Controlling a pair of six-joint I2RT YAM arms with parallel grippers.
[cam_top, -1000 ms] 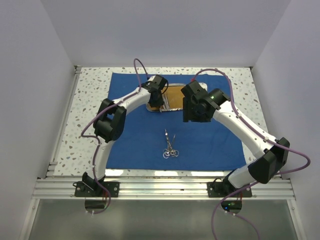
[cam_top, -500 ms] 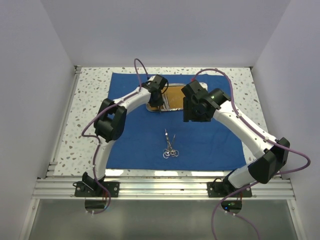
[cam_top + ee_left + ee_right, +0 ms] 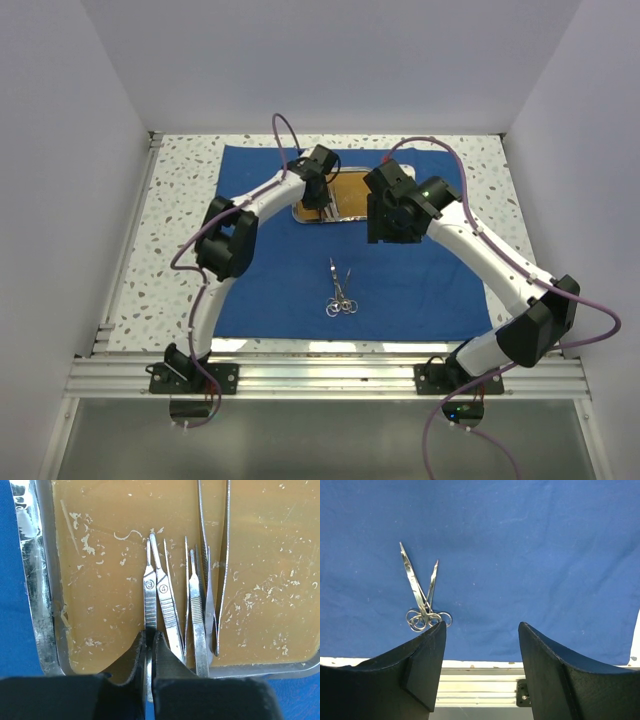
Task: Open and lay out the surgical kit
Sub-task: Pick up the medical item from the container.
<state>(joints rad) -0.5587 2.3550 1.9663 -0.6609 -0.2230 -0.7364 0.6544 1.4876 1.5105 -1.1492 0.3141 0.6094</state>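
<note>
The royal-blue cloth lies spread flat, and the steel tray with its orange-brown floor sits on its far part. Several thin silver instruments lie side by side in the tray. My left gripper reaches over the tray's near rim and is shut on the leftmost one, a flat ribbed steel handle. From above, the left gripper is at the tray's left half. Two ring-handled scissors lie crossed mid-cloth. My right gripper hovers open above the cloth, holding nothing.
The speckled tabletop borders the cloth on both sides. An aluminium rail runs along the near edge. White walls enclose the table on three sides. The scissors lie to the left of my right fingers.
My left jaws have closed onto the leftmost steel handle in the tray, and the left arm has shifted slightly right. The right arm and the scissors have stayed put.
</note>
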